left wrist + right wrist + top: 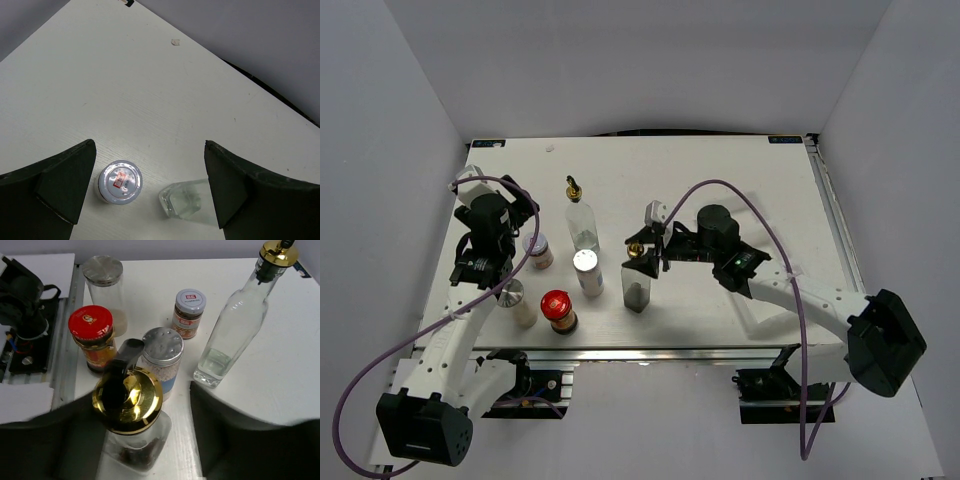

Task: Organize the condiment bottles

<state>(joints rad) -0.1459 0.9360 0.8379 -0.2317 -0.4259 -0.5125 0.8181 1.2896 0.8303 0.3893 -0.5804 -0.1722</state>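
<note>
A white table [720,180] holds six upright condiment containers [587,270] toward its left side. A red-lidded jar [558,310] stands near the front edge, a tall clear bottle [582,222] farthest back.

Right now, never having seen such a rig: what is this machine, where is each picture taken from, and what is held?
Two robot arms, each ending in a two-finger gripper, stand at the near edge of a white table. The wide picture looks down from above; the others come from a camera on each wrist. On the table stand a glass bottle, a second glass bottle, a shaker, a second shaker, a red-lidded jar and a white-lidded jar. The left gripper hangs open, empty. The right gripper straddles the second glass bottle without clamping it.
</note>
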